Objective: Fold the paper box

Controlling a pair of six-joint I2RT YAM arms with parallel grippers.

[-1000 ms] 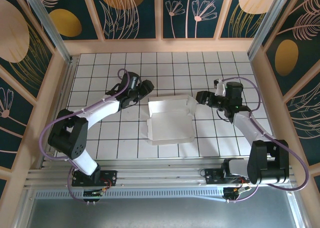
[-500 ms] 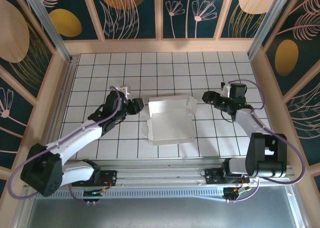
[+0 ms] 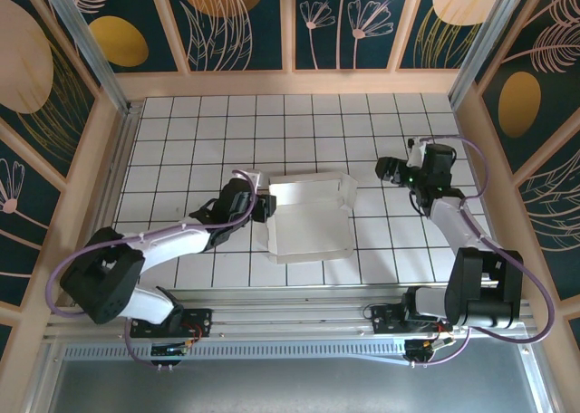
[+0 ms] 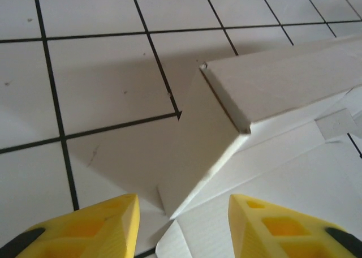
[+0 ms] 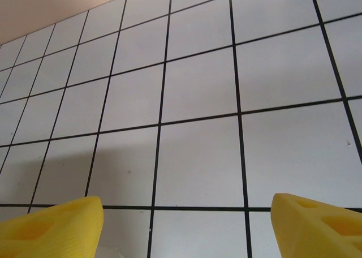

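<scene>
Since a second ago the left arm has swung down and inward, bringing the left end effector (image 3: 263, 205) right up to the left edge of the paper box (image 3: 308, 218). The right end effector (image 3: 387, 169) has drawn back and now sits well apart from the box's right edge. In the left wrist view the left end effector's yellow fingers (image 4: 107, 224) stand apart, with the box's raised left wall corner just ahead between them and nothing clamped. The right end effector is spread wide over bare tiles. The box sits open in the middle of the bench (image 3: 181, 123), its back wall upright. Free tiles lie on every side, most of them toward the far rim.
</scene>
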